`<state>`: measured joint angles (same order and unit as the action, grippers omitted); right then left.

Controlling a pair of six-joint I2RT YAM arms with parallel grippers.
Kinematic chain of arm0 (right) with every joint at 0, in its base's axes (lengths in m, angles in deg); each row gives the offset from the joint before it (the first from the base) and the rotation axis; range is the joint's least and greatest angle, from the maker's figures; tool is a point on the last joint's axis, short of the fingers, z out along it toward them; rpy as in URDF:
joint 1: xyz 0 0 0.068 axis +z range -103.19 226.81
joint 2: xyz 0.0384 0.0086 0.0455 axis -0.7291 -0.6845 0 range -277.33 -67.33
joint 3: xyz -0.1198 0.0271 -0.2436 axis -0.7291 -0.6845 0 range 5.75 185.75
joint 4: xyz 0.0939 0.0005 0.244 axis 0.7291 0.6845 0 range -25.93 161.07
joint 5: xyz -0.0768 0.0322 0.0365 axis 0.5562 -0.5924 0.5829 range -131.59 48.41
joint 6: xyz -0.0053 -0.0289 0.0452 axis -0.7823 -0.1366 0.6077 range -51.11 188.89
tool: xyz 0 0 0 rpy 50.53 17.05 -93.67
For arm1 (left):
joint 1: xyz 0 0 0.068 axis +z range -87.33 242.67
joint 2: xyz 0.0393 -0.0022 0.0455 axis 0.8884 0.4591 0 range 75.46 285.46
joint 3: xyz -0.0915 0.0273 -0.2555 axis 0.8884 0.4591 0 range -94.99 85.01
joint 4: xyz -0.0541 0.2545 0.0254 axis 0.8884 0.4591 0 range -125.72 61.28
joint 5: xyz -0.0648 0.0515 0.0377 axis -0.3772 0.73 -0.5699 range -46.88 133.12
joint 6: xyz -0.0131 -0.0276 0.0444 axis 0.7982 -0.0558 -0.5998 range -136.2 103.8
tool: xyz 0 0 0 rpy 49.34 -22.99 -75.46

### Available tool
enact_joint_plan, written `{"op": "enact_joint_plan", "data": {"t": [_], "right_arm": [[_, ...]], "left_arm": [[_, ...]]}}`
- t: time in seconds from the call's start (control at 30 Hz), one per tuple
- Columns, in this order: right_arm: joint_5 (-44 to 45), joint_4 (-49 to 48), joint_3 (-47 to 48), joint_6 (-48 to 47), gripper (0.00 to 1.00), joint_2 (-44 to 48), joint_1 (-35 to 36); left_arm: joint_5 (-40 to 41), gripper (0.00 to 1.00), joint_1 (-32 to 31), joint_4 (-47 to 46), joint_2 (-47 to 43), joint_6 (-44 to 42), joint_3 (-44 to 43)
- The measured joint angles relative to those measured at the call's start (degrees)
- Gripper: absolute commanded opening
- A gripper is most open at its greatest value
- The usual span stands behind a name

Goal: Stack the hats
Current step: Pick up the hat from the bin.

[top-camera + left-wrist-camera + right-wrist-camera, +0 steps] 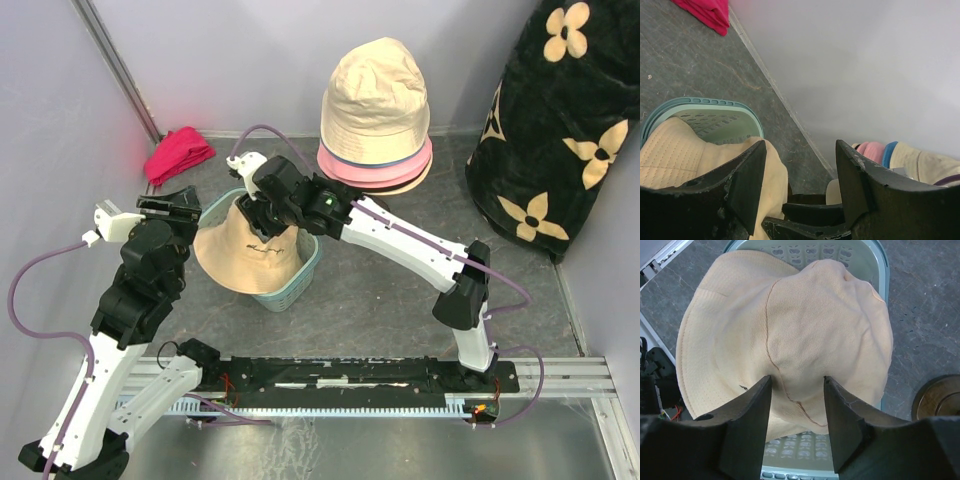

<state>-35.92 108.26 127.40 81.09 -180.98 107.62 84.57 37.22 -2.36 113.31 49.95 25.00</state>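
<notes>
A beige bucket hat (245, 255) lies crown up in a teal basket (300, 272); it fills the right wrist view (790, 325). My right gripper (262, 215) is open right on its crown, fingertips (765, 390) touching the fabric with a fold of the crown between them. At the back stands a stack of hats with a beige hat (375, 85) on top and a pink one (375, 165) below, with a thin blue edge between. My left gripper (170, 205) is open and empty at the basket's left edge (800, 150).
A magenta-red cloth bundle (178, 153) lies at the back left by the wall. A black blanket with cream flowers (560, 130) fills the right side. A round brown disc (940, 397) lies on the floor right of the basket. Grey walls close in the back and left.
</notes>
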Motion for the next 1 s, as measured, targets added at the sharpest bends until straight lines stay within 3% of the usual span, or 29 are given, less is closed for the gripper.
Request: {"op": "enact_joint_plan", "data": {"t": [0.37,1.0], "right_arm": [[-0.68,-0.11,-0.42,0.85,0.05,-0.74,-0.63],[1.60,-0.90,1.18,-0.74,0.04,-0.35,-0.59]], "left_arm": [[0.00,0.64,0.00,0.00,0.00,0.00,0.00],[-0.04,0.64,0.00,0.00,0.66,0.00,0.04]]}}
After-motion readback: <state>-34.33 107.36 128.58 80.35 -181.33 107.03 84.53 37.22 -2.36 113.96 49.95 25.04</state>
